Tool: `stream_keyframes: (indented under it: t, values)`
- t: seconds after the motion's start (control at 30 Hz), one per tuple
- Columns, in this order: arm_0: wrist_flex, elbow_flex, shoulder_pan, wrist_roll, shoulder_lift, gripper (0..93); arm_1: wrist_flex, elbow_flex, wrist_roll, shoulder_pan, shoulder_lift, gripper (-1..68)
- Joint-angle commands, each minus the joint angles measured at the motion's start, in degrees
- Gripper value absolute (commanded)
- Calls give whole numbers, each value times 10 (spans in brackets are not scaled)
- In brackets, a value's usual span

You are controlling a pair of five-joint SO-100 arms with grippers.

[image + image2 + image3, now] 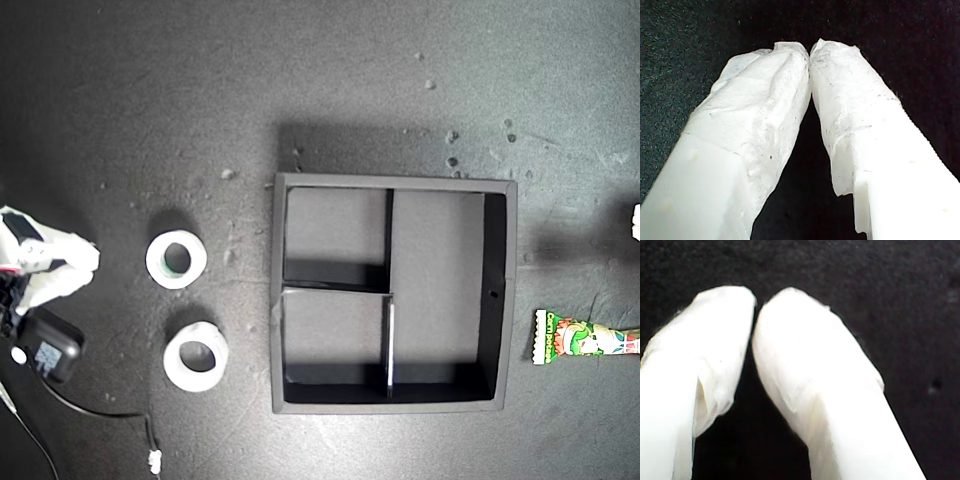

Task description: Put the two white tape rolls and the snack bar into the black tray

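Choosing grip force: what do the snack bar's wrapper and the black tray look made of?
snack bar: glossy printed film, probably plastic foil; it shows bright highlights and a crimped end, so it may be slippery. black tray: matte, thin rigid walls and dividers, likely plastic or coated board; I cannot tell which.
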Motion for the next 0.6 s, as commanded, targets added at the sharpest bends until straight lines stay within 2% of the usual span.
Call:
stream_keyframes:
  t: [0.0,0.57]
  values:
    - [21,33,-4,4,26,2,1,7,-192,1,3,-1]
    - [21,33,-4,4,26,2,1,7,-192,8,3,-1]
